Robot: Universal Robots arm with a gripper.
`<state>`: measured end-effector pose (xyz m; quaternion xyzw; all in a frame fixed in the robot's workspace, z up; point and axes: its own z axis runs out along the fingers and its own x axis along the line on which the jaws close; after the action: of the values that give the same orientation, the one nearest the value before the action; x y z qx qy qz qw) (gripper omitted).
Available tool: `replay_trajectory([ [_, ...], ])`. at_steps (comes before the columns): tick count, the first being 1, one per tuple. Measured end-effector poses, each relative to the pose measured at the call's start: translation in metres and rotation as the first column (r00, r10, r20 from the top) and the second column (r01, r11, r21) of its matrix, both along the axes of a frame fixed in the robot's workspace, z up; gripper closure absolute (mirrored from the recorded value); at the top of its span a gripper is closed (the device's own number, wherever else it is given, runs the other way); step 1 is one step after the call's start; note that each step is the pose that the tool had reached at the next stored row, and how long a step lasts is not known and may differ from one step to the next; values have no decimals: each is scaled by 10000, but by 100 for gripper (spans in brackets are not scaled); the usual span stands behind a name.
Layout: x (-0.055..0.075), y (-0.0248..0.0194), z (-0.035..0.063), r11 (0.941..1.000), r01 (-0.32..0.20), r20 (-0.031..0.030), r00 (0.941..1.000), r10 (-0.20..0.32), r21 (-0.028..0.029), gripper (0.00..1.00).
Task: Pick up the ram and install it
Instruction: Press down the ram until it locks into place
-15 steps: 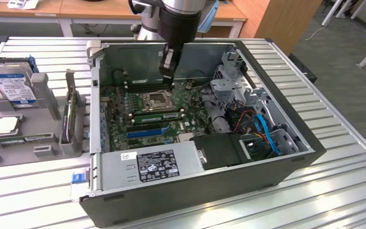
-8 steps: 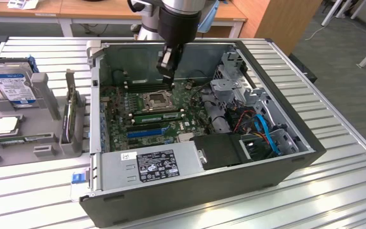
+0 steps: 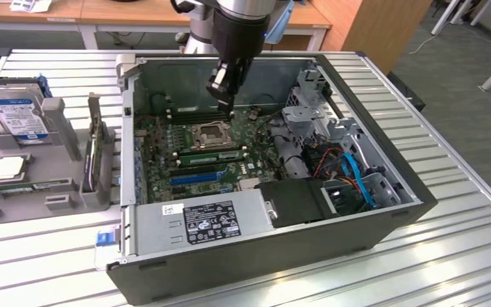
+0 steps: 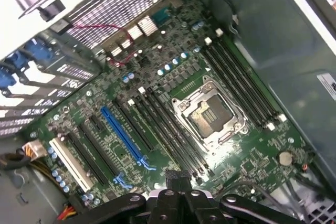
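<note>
Open tower, slatted bench: the grey steel computer case (image 3: 373,236) lay on its side with the panel off, and inside it we saw the green motherboard (image 3: 156,144), its bare metal processor socket (image 3: 211,134) (image 4: 207,114) flanked by long dark memory slots (image 3: 211,155) (image 4: 168,129), a bright-blue slot (image 3: 199,178) (image 4: 123,135), a boxy grey power supply (image 3: 202,220) with a printed label, and blue cables (image 3: 360,182) looping by the drive cage at the exterior view's right. The gripper (image 3: 226,105) (image 4: 178,182) hung inside the case above the slots, its black fingers drawn fully together; a small dark edge showed at the fingertips in the wrist view, and we could not tell what it was. One of the two rams we could make out, a thin green stick, lay flat along the near edge of the grey holder (image 3: 66,201) outside the case, at the exterior view's left. That holder also kept a hard drive (image 3: 15,115) with a blue-and-white label standing on edge, a square silver processor (image 3: 7,167) lying flat, and a tall dark expansion card (image 3: 96,153) upright nearest the case. Case and holder both sat on a table (image 3: 450,256) of pale ribbed metal slats. Behind it stood wooden desks (image 3: 126,9) on white legs over a grey floor (image 3: 467,70)
</note>
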<state>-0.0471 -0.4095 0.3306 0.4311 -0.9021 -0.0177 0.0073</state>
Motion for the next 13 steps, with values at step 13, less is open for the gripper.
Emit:
replay_trajectory([
  [13, 0, 0, -2, 9796, 2011, 0, 9796, -2011, 0, 90],
])
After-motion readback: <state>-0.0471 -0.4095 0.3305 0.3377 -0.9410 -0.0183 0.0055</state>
